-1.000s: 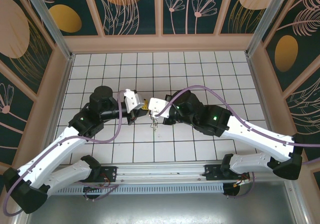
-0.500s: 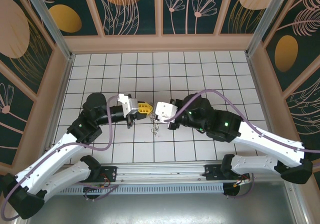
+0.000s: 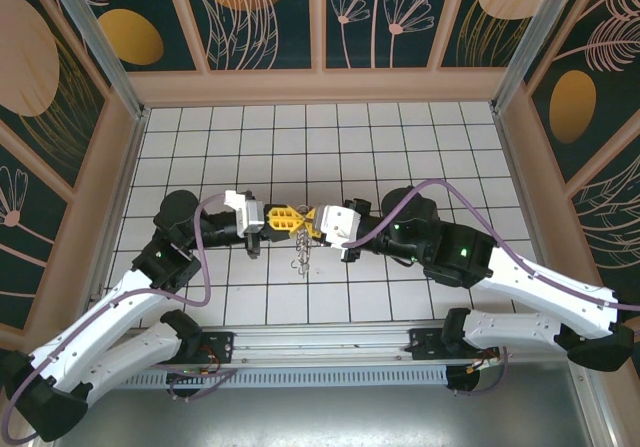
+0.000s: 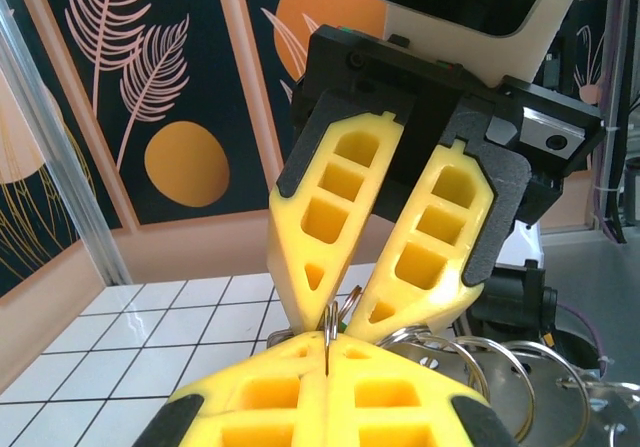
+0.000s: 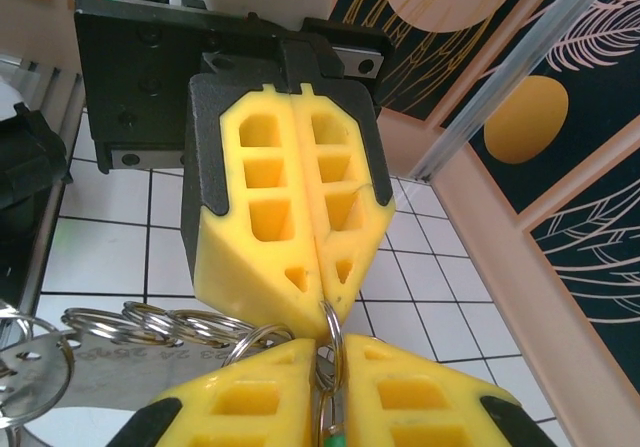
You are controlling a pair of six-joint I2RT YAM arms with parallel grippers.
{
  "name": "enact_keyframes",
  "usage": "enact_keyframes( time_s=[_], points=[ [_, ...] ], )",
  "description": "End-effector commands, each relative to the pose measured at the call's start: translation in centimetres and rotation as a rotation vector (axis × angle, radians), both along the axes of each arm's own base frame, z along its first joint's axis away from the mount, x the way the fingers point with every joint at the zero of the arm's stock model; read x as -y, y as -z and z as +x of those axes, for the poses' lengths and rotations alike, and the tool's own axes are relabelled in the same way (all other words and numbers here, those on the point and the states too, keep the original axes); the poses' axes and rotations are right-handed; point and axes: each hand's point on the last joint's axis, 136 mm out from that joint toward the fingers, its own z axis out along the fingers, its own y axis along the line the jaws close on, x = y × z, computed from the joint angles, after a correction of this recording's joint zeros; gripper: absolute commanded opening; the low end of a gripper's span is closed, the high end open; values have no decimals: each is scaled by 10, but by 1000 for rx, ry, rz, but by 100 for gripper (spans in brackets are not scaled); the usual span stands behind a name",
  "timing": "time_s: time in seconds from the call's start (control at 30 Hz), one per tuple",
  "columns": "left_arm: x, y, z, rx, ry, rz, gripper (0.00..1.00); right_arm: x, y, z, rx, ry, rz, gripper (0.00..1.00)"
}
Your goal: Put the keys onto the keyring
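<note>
- Left gripper and right gripper meet tip to tip over the middle of the white tiled floor.
- Left fingers: pressed flat together. One thin silvery ring of the keyring is pinched in the seam, standing on edge and rising out of the tips.
- Right fingers: set in a narrow V, tips nearly meeting around that same ring. The right wrist view shows a slim gap between them with the wire in it. Whether they press on it: cannot tell.
- Keyring, appearance: several linked split rings, silvery and overlapping, trailing off to one side just beside the left fingertips. In the right wrist view a flat metal piece hangs at the far end of the chain.
- Keys: a small bright green bit sits low in the gap between the right fingers, touching the ring wire. The rest is hidden by the fingers.
- Top view: a small cluster of thin metal pieces dangles directly below the meeting fingertips. Whether it touches the floor: cannot tell.
</note>
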Motion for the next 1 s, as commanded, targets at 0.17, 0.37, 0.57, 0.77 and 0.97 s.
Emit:
enact_keyframes(
  time_s=[0.17,0.37,0.57,0.77,0.97],
  points=[
    [-10,-45,-29,113,91,-137,0,1,-12,-14,-8,-70,92,16],
    [-12,-53,-38,114,147,-162,0,3,-17,-20,9,-100,130,15],
    [-13,-55,-39,116,146,-161,0,3,-16,-13,15,-61,125,16],
    [-12,-56,-39,115,145,-162,0,9,-18,-16,9,-68,148,21],
    [-11,-53,-35,107,133,-151,0,17,-23,-17,8,-51,183,24]
  ],
)
